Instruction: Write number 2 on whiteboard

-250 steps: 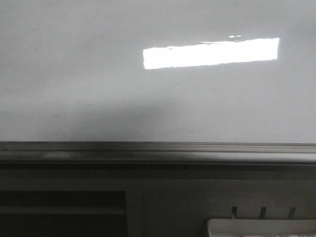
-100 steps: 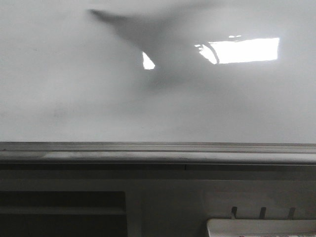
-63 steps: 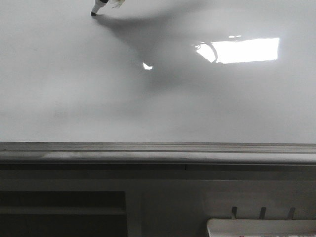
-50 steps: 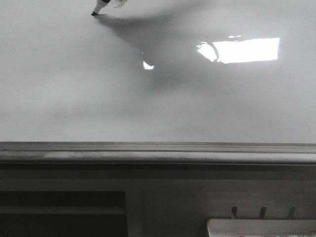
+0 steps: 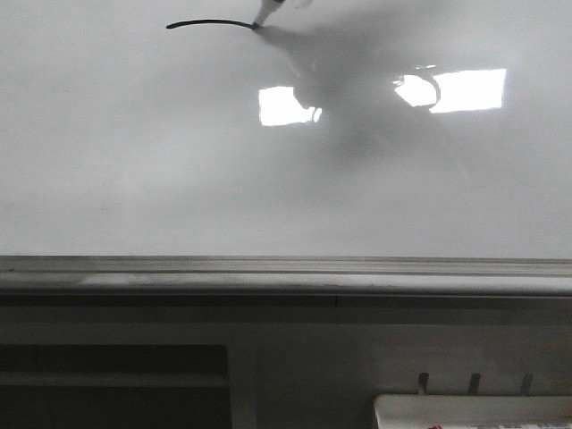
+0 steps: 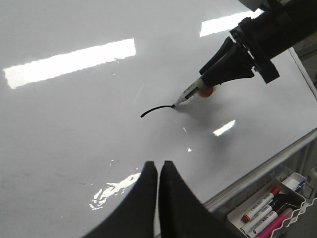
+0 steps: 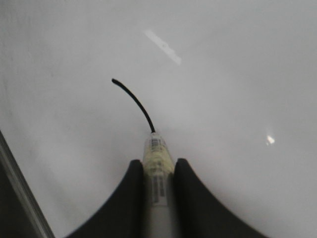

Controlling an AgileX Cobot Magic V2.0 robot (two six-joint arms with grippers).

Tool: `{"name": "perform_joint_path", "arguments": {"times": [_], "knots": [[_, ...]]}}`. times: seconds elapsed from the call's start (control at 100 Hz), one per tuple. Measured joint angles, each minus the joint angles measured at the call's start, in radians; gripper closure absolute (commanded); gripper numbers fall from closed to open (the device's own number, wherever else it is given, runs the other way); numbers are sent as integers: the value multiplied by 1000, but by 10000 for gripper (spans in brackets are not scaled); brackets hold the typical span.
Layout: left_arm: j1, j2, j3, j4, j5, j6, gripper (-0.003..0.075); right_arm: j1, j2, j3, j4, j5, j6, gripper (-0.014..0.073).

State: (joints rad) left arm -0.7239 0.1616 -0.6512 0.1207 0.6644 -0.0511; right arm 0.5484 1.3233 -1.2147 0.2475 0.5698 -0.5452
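Right gripper (image 7: 157,171) around barcode-labelled marker (image 7: 157,163)

Your whiteboard (image 5: 134,161) is glossy and smooth, mirroring bright ceiling lights like wet glass. Along its edge the ledge (image 5: 286,277) looks like dull brushed grey metal. The stroke (image 6: 157,109) lies as flat matt black ink on that shine. Your right gripper (image 7: 158,171) shows matt black plastic fingers (image 7: 131,198) round a marker (image 7: 157,163) of smooth pale plastic bearing a paper-like label. At 5 o'clock in the left wrist view, a white plastic tray (image 6: 292,210), wavy-rimmed.
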Motion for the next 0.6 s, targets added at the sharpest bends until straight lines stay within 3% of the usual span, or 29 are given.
{"name": "perform_joint_path", "arguments": {"times": [0.2, 0.6], "knots": [[0, 0, 0, -2, 0, -2, 741, 8, -9, 46, -13, 14, 53, 654], [0, 0, 0, -2, -8, -2, 741, 175, 115, 108, 52, -123, 120, 654]]}}
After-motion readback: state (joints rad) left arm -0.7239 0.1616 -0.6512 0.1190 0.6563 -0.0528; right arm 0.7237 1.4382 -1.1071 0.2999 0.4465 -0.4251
